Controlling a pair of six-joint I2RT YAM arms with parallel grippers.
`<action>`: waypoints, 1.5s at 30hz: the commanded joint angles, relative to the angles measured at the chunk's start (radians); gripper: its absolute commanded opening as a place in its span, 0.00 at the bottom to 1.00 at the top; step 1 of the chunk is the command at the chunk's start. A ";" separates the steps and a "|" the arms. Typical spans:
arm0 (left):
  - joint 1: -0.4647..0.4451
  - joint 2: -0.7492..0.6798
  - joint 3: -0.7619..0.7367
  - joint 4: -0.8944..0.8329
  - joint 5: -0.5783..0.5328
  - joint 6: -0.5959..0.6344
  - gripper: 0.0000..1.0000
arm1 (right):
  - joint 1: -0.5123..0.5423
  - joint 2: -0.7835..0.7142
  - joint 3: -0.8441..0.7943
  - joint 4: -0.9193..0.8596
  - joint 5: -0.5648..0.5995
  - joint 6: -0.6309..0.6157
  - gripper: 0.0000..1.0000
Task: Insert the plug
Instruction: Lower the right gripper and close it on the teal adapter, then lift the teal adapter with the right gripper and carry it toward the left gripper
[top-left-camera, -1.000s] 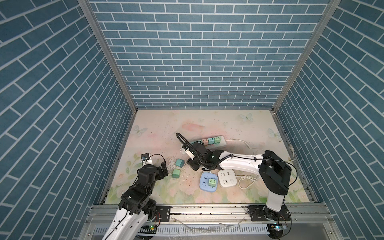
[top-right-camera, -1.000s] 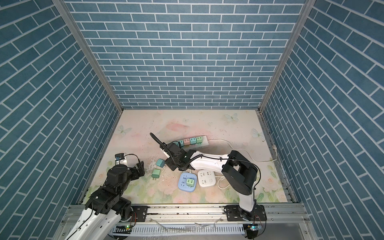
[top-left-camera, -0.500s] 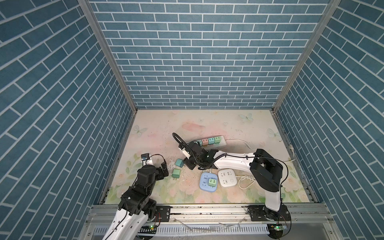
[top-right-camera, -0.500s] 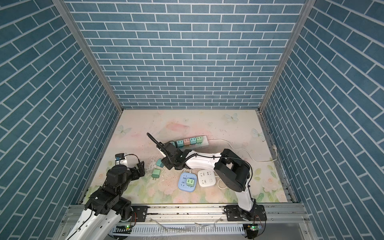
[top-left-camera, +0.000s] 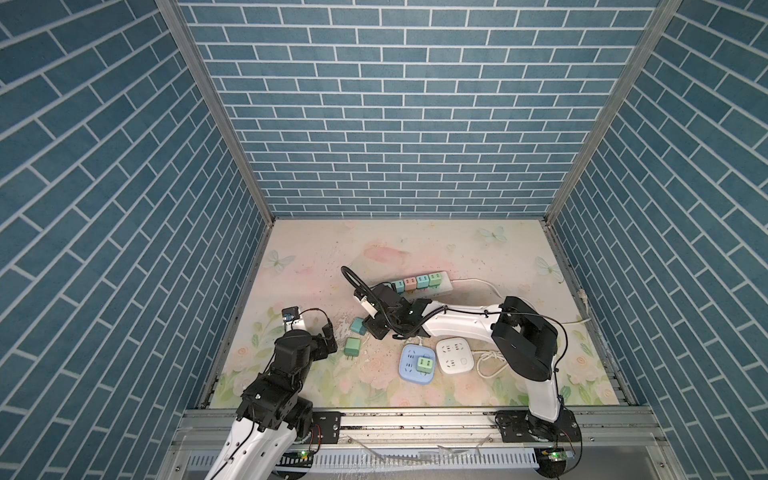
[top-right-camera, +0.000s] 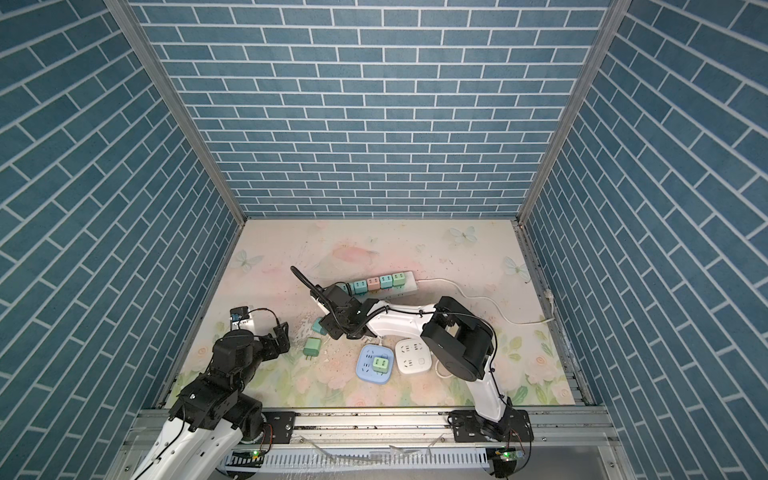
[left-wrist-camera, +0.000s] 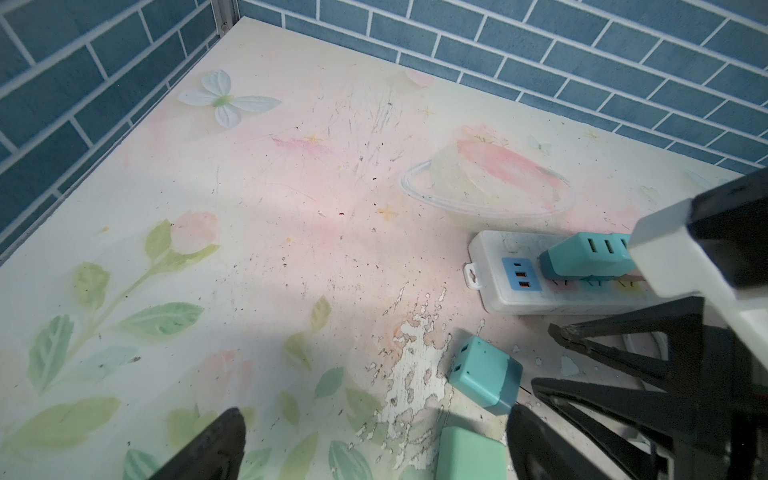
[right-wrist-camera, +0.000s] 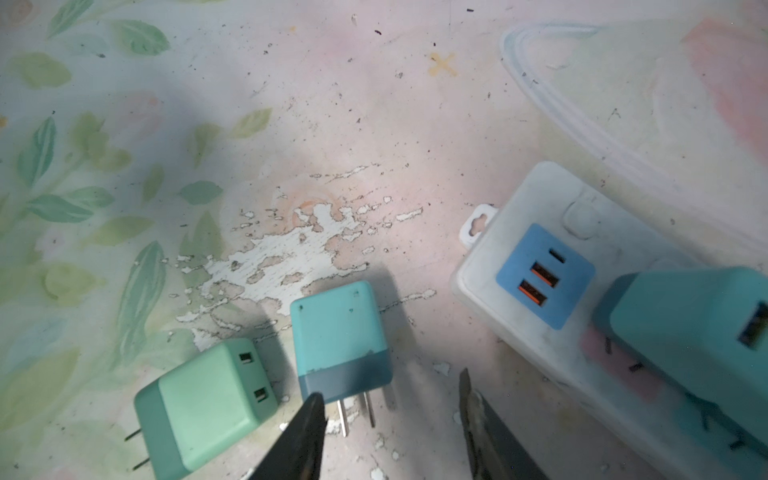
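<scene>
A teal plug (right-wrist-camera: 338, 332) lies on its side on the floral table, prongs pointing toward my right gripper (right-wrist-camera: 390, 390). That gripper is open, its fingertips on either side of the prongs and not touching them. A green plug (right-wrist-camera: 208, 399) lies beside the teal one. In both top views the right gripper (top-left-camera: 372, 328) sits just right of the teal plug (top-left-camera: 357, 325). The white power strip (right-wrist-camera: 519, 232) holds several coloured plugs. My left gripper (left-wrist-camera: 376, 419) stands wide open with nothing in it, near the green plug (left-wrist-camera: 469, 455).
A blue socket block (top-left-camera: 409, 357) with a green plug (top-left-camera: 424, 364) in it and a white socket block (top-left-camera: 455, 353) lie near the front. The strip's white cable (top-left-camera: 478, 282) trails right. Brick walls enclose the table.
My right arm has swung left from the power strip to the loose teal plug, and its jaws have widened a little. The left arm has not moved.
</scene>
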 joint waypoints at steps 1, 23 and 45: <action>0.006 -0.010 -0.008 0.003 0.002 -0.003 1.00 | 0.007 0.032 0.035 -0.013 -0.026 -0.013 0.56; 0.005 -0.025 -0.010 0.000 0.008 -0.001 1.00 | 0.037 0.168 0.144 -0.062 -0.051 -0.016 0.66; 0.006 -0.032 -0.013 0.000 0.009 -0.001 1.00 | 0.046 0.175 0.133 -0.053 -0.038 -0.014 0.54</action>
